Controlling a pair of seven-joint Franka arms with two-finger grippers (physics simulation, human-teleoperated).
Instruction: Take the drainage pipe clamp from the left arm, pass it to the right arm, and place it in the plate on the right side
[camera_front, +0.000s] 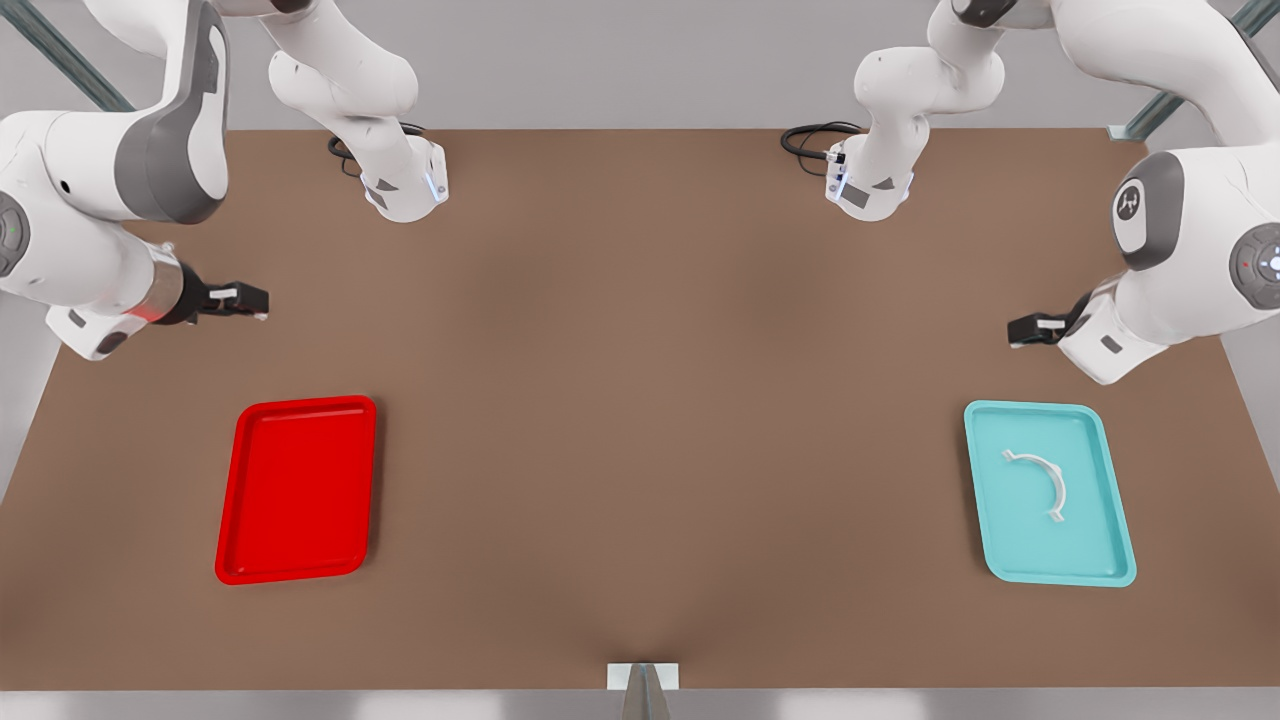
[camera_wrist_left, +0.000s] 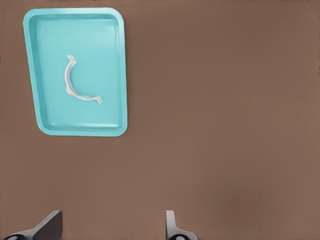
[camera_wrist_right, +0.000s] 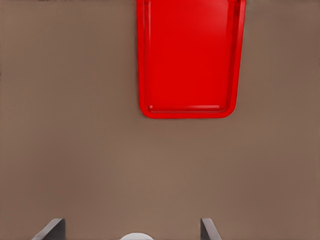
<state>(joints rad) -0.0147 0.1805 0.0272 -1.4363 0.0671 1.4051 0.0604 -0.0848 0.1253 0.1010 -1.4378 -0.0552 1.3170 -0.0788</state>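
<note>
Going L to R across the front view: right gripper (camera_front: 262, 302) is hanging above the brown table (camera_front: 640, 400) at the front view's left, up behind the plate (camera_front: 297, 489), not touching anything. In the right wrist view its fingers (camera_wrist_right: 52, 229) are sitting wide apart w/ nothing btwn them, just bare table, and the plate (camera_wrist_right: 191, 57) is lying well ahead of them, red, rim intact, nothing in it. Mid-table is plain brown; two arm bases are standing along the far edge w/ black cables (camera_front: 815, 135) looping beside them. Small grey bracket (camera_front: 642, 685) is poking up at the near edge, centre. On the front view's right, left gripper (camera_front: 1015, 335) is hovering above the table, up behind the teal tray (camera_front: 1110, 500), clear of it. Left wrist view: its fingers (camera_wrist_left: 47, 226) are also spread wide, holding nothing. Drainage pipe clamp (camera_front: 1040, 484) is lying flat inside the teal tray (camera_wrist_left: 112, 75), roughly mid-tray, white half-ring w/ a tab at each end, not touching the rim; same clamp (camera_wrist_left: 75, 82) is showing well away from the left gripper's fingertips. Both arms are sitting idle, neither in contact w/ clamp, tray or plate.
</note>
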